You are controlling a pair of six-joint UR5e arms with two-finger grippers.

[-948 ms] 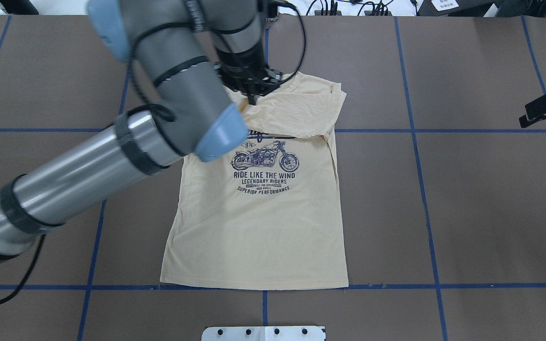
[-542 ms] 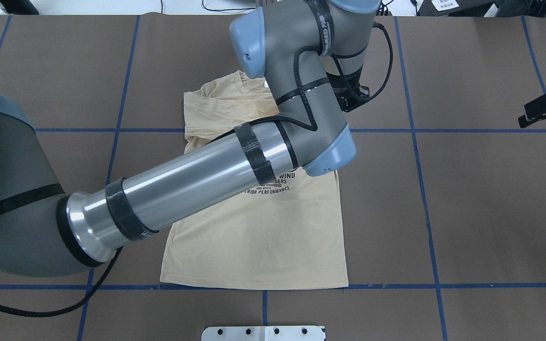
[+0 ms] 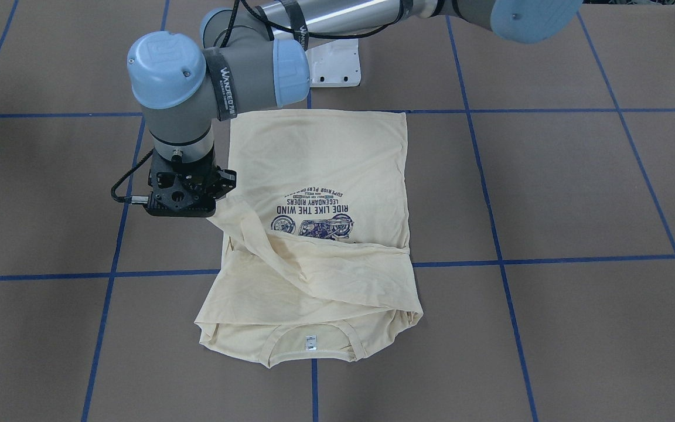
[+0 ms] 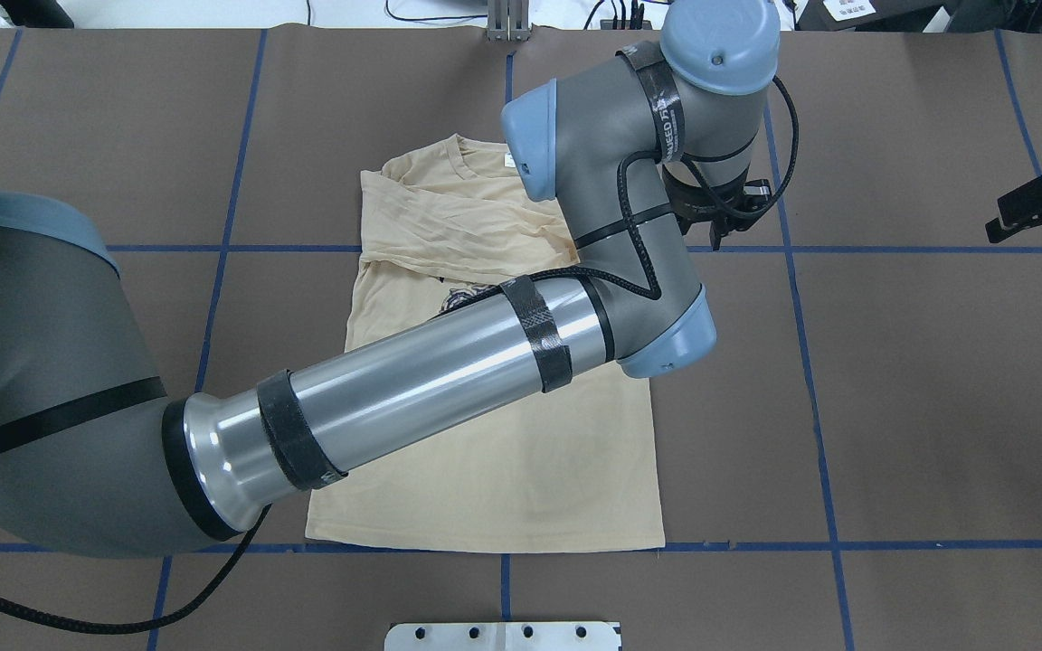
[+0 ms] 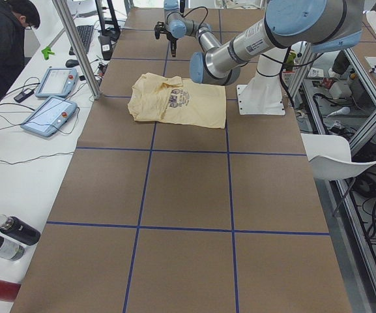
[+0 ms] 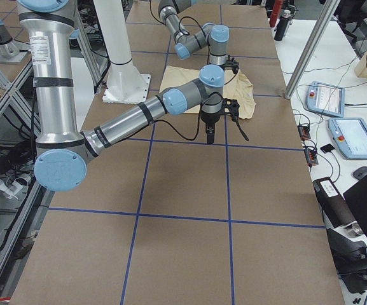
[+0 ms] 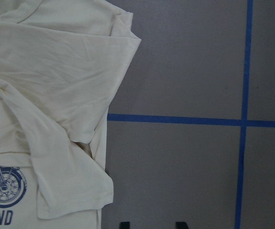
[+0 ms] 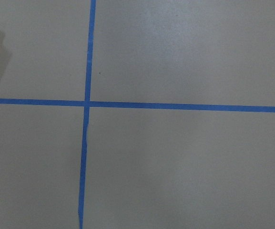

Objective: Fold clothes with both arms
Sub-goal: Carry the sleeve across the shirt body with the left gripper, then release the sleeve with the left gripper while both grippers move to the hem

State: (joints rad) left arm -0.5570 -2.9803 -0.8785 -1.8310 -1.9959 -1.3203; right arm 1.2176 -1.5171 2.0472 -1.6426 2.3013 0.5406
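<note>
You've got a brown table [image 4: 937,407] gridded with blue tape [image 4: 937,546]; a cream shirt [image 4: 503,479] lies near its middle.

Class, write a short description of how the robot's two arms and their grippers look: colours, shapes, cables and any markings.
Both the left arm and the right arm are jointed tubes: polished silver sections, matt grey joints, rounded light blue caps. Black cable runs along each, held by black straps; one band bears white lettering. The left gripper and right gripper are black, blocky.

Two silver-grey tubular arms [image 4: 431,380], light blue round joint caps [image 4: 720,41], black cables [image 4: 627,203] strapped alongside, black bands [image 3: 223,88] lettered in white
</note>
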